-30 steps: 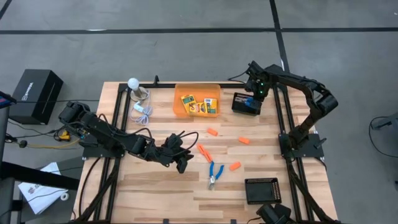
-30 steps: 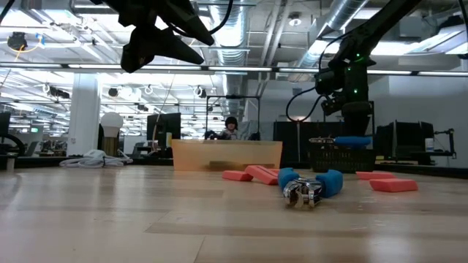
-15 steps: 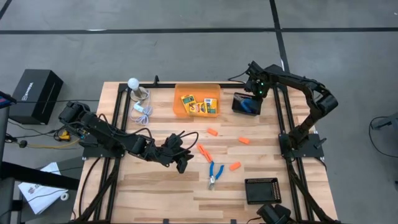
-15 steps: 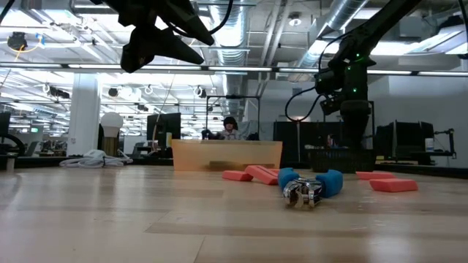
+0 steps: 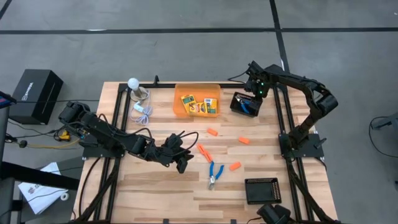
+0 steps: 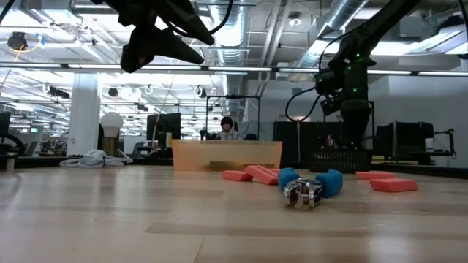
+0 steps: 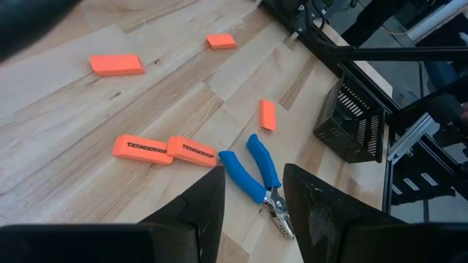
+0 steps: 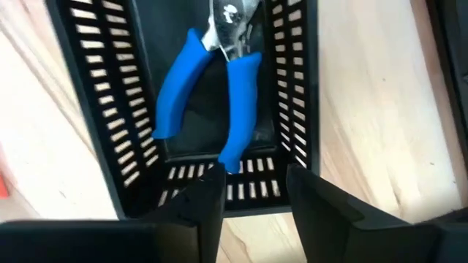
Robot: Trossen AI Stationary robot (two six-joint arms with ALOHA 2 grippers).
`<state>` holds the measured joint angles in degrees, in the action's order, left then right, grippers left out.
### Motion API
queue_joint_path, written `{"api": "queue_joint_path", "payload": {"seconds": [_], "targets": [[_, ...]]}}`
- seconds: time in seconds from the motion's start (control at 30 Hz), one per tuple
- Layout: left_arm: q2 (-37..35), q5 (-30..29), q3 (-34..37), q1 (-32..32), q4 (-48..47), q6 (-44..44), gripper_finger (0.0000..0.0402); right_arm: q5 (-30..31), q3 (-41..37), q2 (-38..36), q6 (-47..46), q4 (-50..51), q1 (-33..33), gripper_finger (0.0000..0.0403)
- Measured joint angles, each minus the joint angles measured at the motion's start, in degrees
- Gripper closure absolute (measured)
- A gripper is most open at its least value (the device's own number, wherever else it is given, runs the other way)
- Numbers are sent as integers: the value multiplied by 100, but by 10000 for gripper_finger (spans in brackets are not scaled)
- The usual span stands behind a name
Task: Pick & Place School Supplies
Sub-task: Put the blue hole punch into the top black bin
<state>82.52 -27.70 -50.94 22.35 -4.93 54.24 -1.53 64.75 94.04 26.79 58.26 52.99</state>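
A blue-handled pair of pliers (image 8: 212, 88) lies flat in the black ribbed tray (image 5: 237, 98) at the table's far right. My right gripper (image 8: 252, 193) hangs just above it, pointing down, open and holding nothing. A second blue-handled pair (image 5: 214, 173) lies on the wood at mid-table, among several orange stubby pieces (image 5: 212, 132). My left gripper (image 5: 181, 163) hovers open to the left of that pair, slanting down, clear of the table. Yellow-and-green boxes (image 5: 202, 104) lie in the translucent orange bin (image 5: 180, 99).
A second black ribbed tray (image 5: 262, 190) stands near the front right. At the far left are a white bulb (image 5: 133, 83) and a coiled white cable (image 5: 142, 111). Black frame rails run along the table's left and right sides. Bare wood lies toward the near left.
My right gripper has opened above the far-right tray and let go of the blue-handled pliers. They were held level above the tray's rim. They have dropped into it and lie on its floor. The gripper has stayed in place.
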Motion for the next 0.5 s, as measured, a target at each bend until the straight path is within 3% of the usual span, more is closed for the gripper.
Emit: {"api": "queue_joint_path", "payload": {"seconds": [0.23,0.37,0.5], "targets": [[0,32,0,0,2,-113,266,-203,0,-1,-5,23,-51,285],[0,55,0,-30,2,-144,266,-1103,0,-19,-262,495,-325,288],[0,57,0,-123,2,-279,266,-1737,-1,-55,-320,791,-1051,280]]}}
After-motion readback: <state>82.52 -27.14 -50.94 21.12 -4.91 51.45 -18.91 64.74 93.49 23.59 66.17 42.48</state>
